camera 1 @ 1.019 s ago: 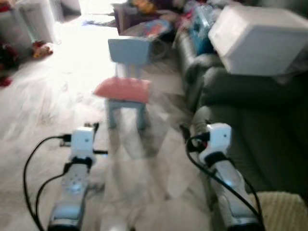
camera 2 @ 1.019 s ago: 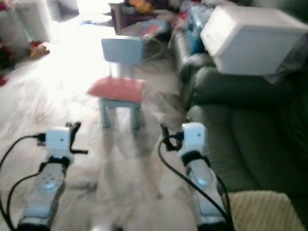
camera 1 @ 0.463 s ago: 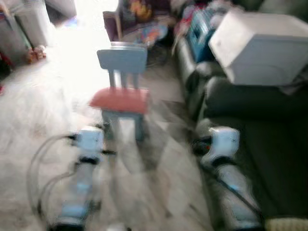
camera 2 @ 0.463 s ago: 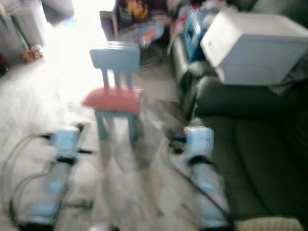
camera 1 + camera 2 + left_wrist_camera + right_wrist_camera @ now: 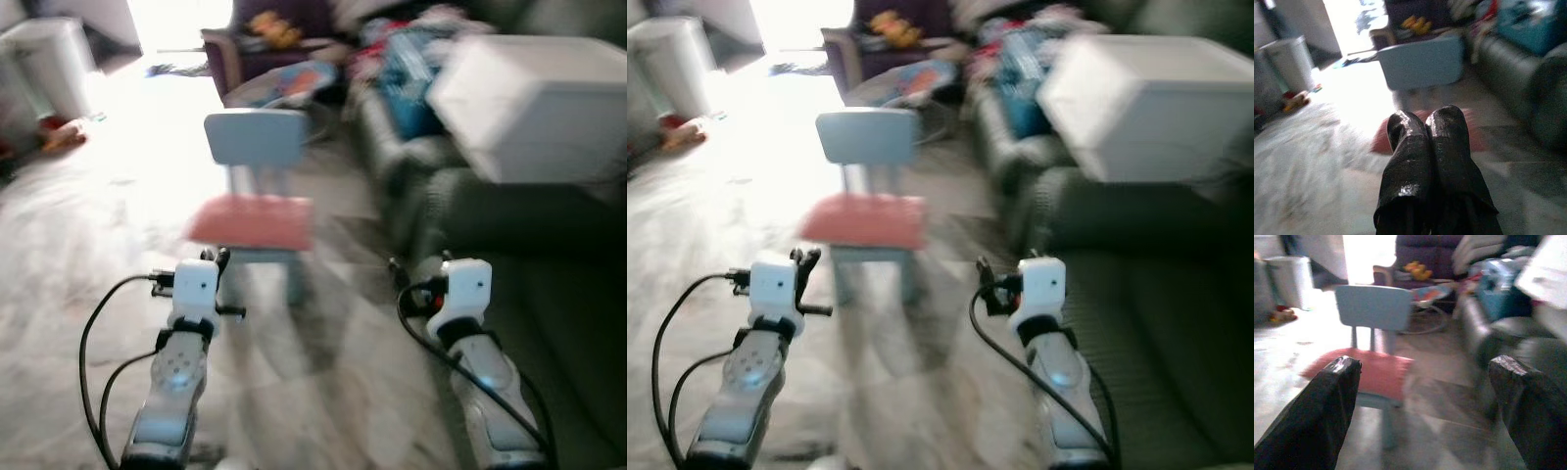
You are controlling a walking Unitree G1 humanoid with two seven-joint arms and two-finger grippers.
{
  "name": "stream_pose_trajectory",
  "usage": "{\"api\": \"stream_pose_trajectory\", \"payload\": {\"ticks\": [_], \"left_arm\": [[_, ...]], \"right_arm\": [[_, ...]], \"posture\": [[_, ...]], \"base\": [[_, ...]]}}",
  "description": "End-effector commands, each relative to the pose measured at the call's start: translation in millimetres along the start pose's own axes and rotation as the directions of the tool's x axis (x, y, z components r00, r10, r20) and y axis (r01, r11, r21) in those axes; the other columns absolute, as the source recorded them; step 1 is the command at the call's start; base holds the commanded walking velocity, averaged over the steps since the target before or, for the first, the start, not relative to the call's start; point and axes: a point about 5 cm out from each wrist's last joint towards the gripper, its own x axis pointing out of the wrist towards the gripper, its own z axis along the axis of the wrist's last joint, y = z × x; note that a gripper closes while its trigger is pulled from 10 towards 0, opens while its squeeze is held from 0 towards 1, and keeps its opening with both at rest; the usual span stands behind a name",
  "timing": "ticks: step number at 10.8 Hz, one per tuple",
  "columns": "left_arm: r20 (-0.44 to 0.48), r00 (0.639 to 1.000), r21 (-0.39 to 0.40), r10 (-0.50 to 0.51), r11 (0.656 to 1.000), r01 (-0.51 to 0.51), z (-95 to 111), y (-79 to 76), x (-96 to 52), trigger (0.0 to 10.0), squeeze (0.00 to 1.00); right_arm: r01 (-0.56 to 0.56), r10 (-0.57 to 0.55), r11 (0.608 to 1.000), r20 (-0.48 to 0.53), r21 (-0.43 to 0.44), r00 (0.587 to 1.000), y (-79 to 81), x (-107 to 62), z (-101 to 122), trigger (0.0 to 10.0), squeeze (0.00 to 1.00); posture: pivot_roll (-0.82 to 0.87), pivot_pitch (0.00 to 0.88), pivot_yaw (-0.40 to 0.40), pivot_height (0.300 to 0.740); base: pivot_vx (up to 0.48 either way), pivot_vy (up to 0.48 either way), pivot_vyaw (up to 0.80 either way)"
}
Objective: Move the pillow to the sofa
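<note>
Right wrist view, flat pink-red pillow (image 5: 1369,371), on blue chair (image 5: 1375,308)

Head and wrist views toward chair (image 5: 257,147)

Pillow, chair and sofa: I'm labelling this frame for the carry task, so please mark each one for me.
pillow (image 5: 253,221): left eye view, middle of its red top.
chair (image 5: 257,137): left eye view, centre of the blue backrest.
sofa (image 5: 1136,323): right eye view, dark seat cushion.
</note>
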Motion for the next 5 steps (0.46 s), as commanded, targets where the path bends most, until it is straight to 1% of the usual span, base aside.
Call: {"api": "stream_pose_trajectory", "payload": {"ticks": [1,3,4,5], "left_arm": [[0.018,1.000,0.006,-0.004,1.000,0.004,4.8,-1.2,2.7,10.0,0.00],[0.022,1.000,0.019,-0.003,1.000,0.002,5.1,-2.2,2.9,10.0,0.00],[0.021,1.000,0.016,-0.003,1.000,0.002,4.7,-2.9,2.9,10.0,0.00],[0.011,1.000,0.024,0.023,0.999,-0.023,3.0,-1.4,3.5,10.0,0.00]], "right_arm": [[0.008,-0.008,1.000,0.013,-0.013,1.000,-2.8,-0.1,3.3,10.0,0.00],[0.001,-0.001,1.000,0.013,-0.027,1.000,-3.2,-0.1,3.7,10.0,0.00],[0.001,-0.001,0.999,0.014,-0.036,1.000,-4.0,0.2,3.8,10.0,0.00],[0.004,-0.004,0.999,0.013,-0.038,1.000,-4.9,0.9,3.7,10.0,0.00]], "posture": [[-0.01,0.000,-0.016,0.740],[-0.01,0.000,-0.018,0.740],[-0.01,0.000,-0.019,0.740],[-0.01,0.000,-0.020,0.740]], "base": [[0.274,0.394,0.00],[0.283,0.388,0.00],[0.330,0.349,0.79],[0.300,0.375,0.77]]}}
